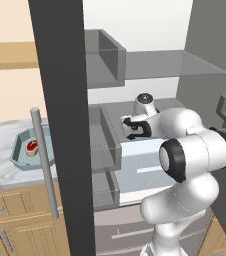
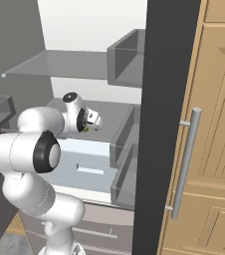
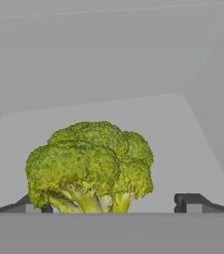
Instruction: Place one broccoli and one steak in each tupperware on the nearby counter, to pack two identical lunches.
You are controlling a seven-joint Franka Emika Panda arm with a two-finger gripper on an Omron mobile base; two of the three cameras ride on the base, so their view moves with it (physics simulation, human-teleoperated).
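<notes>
Presently, the left base view carries the leftmost evidence: the marbled counter point(image 1: 0, 150) over light wooden cabinets, and on it the pale teal tupperware point(image 1: 22, 152) with cut corners, holding one steak point(image 1: 32, 146), red with a pale rim. A metal bar handle point(image 1: 44, 162) on the open dark fridge door point(image 1: 65, 125) crosses in front of that container's right side. None of this appears in the right base view, which instead shows tall wooden cabinet panelling point(image 2: 214, 124) at far right, beyond the other door edge and its handle.

Both base views show the white arm point(image 1: 185, 165) reaching into the grey fridge interior, above a pale blue drawer point(image 1: 140, 170), with a glass shelf point(image 1: 185, 65) higher up. In the right base view a small green patch sits just at the hand's tip; it is too small to identify there.

The hand view supplies what the base views lack. A broccoli point(image 3: 90, 166) stands on the grey shelf floor point(image 3: 183, 144), florets up, pale stalks at the bottom edge. The gripper point(image 3: 111, 203) has its jaws spread wide: the left fingertip point(image 3: 27, 204) sits just beside the broccoli's lower left florets, and whether it touches cannot be told; the right fingertip point(image 3: 188, 202) stands apart from the head, with bare shelf between. Nothing is clamped. The broccoli lies between the two tips, nearer the left one.
</notes>
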